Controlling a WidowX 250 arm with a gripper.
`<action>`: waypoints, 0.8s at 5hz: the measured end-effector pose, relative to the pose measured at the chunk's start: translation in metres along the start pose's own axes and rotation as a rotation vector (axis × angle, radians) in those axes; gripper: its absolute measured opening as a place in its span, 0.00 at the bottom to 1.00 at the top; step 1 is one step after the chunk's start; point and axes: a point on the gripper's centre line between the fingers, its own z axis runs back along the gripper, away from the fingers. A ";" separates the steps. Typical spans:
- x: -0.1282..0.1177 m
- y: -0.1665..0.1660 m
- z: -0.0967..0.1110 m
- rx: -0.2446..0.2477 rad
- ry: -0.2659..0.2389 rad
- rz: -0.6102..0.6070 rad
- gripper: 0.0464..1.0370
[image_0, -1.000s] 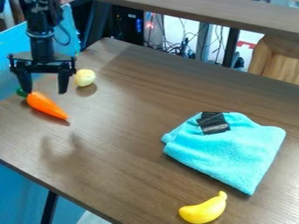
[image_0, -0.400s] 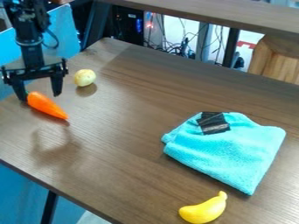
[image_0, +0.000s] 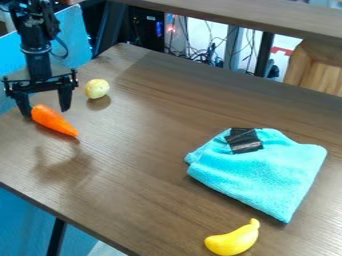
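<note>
"Camera view, upper left of the counter: how do we record the pincer?"

"We record it as open and holding nothing. It hangs pointing down, its two fingers spread well apart across the view."

"And the nearest object?"

"An orange carrot, lying flat on the counter. We place it below the pincer and slightly to the right in the view, its thick end just beside the left-hand finger."

"Do we find contact there?"

"We cannot tell. The finger and the thick end meet in the view, but we cannot confirm that they touch."

"How do we enter the long axis?"

"Slantwise, from the thick end at upper left to the tip at lower right. The line between the fingertips runs more nearly level, rising a little to the right, so we note that the two cross at an angle. Most of the carrot, tip included, lies on the near side of that line."

"Other objects?"

"We list a pale yellow ball-like item just right of the pincer, a folded blue cloth well apart to the right, and a yellow banana near the bottom edge."
</note>
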 end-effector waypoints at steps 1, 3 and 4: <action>0.000 0.001 -0.010 0.026 0.019 0.004 0.97; 0.001 0.000 -0.023 0.042 0.032 0.018 0.97; 0.003 -0.002 -0.029 0.050 0.036 0.038 0.97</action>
